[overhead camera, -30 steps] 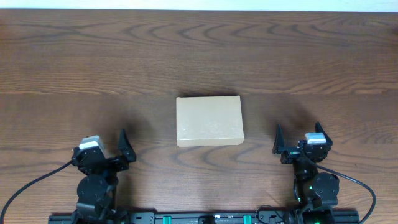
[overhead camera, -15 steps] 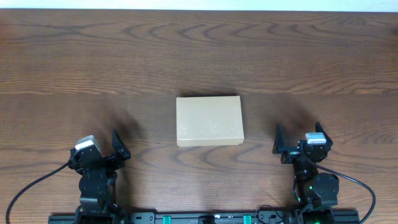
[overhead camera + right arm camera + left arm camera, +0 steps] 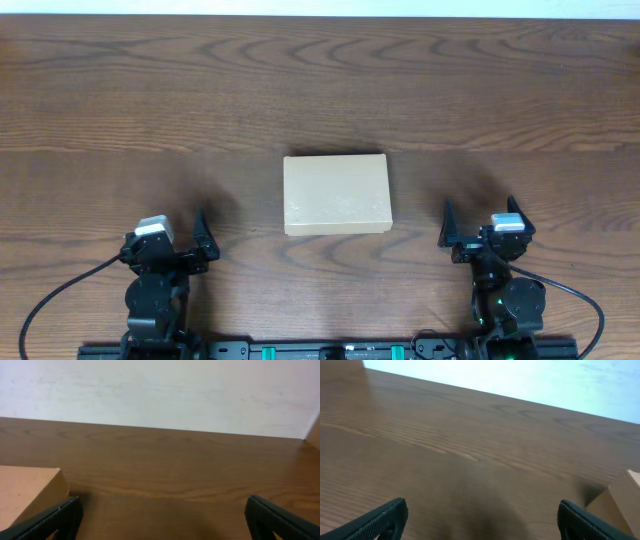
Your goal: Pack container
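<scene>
The container is a tan cardboard box, lid closed, lying flat at the middle of the wooden table. My left gripper is open and empty near the front edge, left of and nearer than the box. In the left wrist view a corner of the box shows at the far right. My right gripper is open and empty near the front edge, right of the box. In the right wrist view the box's top shows at the lower left. No pens are in view.
The dark wooden table stretches behind and to both sides of the box. A pale wall rises past the far edge. The arm bases and their cables sit at the front edge.
My left gripper swung a little to the left half a second ago and has now swung back right toward the box. The right arm and the box have not moved.
</scene>
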### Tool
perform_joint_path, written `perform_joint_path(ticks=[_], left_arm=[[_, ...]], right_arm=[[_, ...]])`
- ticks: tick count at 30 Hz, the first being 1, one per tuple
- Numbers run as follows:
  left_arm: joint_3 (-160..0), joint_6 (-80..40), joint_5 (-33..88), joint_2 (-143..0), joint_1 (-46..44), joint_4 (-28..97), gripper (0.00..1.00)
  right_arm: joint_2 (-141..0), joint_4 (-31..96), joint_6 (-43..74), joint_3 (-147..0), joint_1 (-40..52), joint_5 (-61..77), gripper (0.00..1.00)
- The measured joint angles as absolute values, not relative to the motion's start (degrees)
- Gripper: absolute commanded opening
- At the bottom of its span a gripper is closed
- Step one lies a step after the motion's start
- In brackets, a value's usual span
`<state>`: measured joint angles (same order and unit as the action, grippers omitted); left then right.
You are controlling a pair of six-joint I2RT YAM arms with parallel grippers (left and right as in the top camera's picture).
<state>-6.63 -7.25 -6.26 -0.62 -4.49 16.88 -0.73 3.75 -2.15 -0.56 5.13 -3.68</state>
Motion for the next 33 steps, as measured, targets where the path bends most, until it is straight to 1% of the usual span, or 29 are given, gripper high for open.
perform_joint_path(ticks=[8,33], left_arm=[[-6.63,-7.03,-4.43,-0.62,-4.49,16.88,0.95],[-6.63,-7.03,-4.21,-0.62,-4.49,16.88,0.95]], right_arm=[[-0.73,3.75,-2.15,-0.56,5.13,-3.68,0.99],[-0.73,3.75,-2.15,-0.56,5.13,-3.68,0.99]])
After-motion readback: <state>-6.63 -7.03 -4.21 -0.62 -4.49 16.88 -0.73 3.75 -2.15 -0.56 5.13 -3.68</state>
